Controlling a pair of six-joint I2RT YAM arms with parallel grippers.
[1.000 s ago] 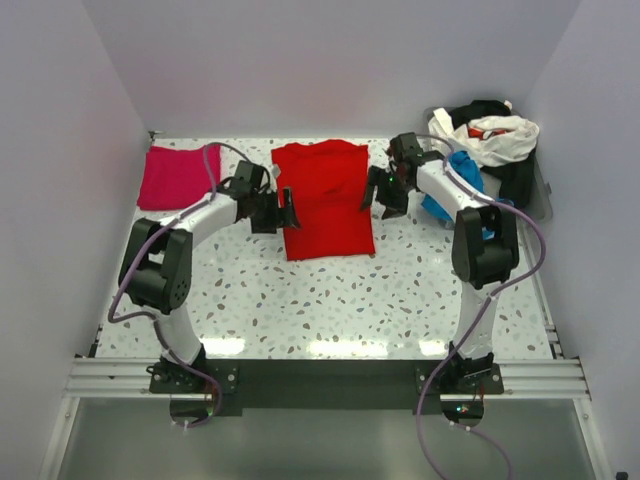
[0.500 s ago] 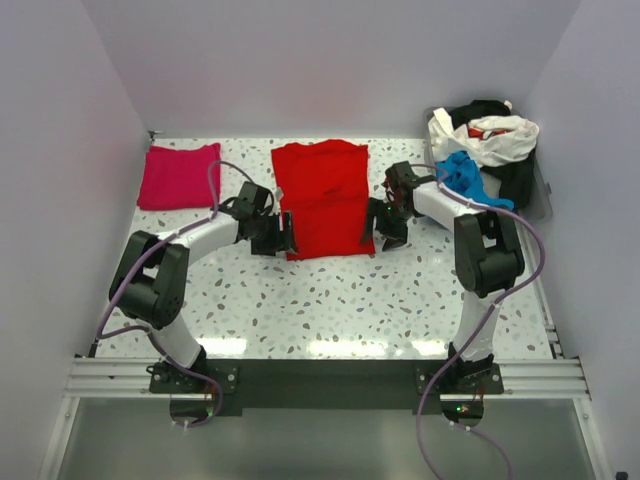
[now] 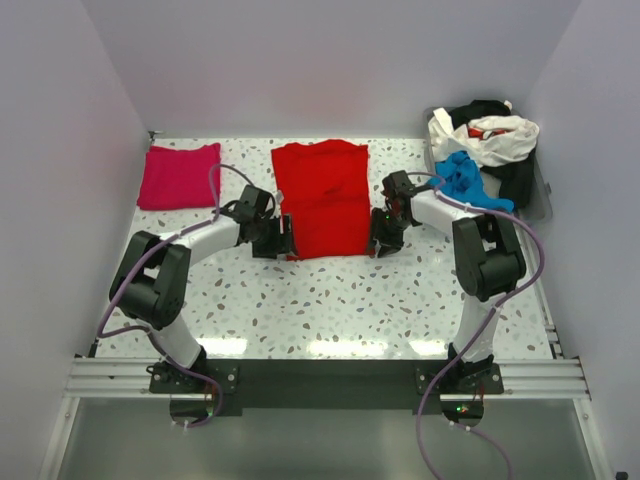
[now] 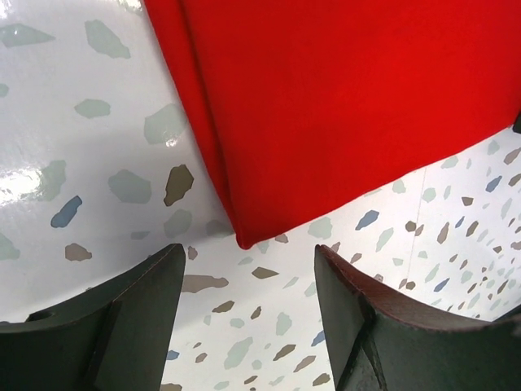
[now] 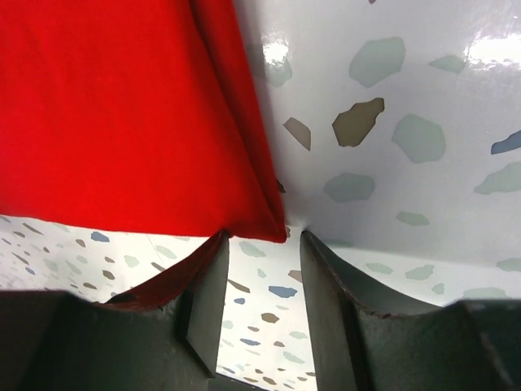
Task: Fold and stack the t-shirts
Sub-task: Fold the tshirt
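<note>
A large red t-shirt [image 3: 322,200] lies flat in the middle of the table, folded into a long rectangle. My left gripper [image 3: 283,238] is at its near left corner. In the left wrist view the left gripper [image 4: 248,252] is open, and the red corner [image 4: 242,232] lies just ahead of the fingertips, untouched. My right gripper [image 3: 380,238] is at the near right corner. Its jaws stand apart, narrower than the left ones, with the red corner [image 5: 269,224] at the tips of the right gripper [image 5: 262,242]. A folded magenta t-shirt [image 3: 178,175] rests at the far left.
A bin [image 3: 538,195] at the far right holds a heap of white [image 3: 500,135], black [image 3: 485,108] and blue [image 3: 465,180] t-shirts. White walls close in the table on the left, back and right. Speckled tabletop [image 3: 340,295] stretches toward the arm bases.
Both grippers have come nearer along the red shirt's side edges, down to its near corners. The right jaws have narrowed a good deal, the left ones slightly.
</note>
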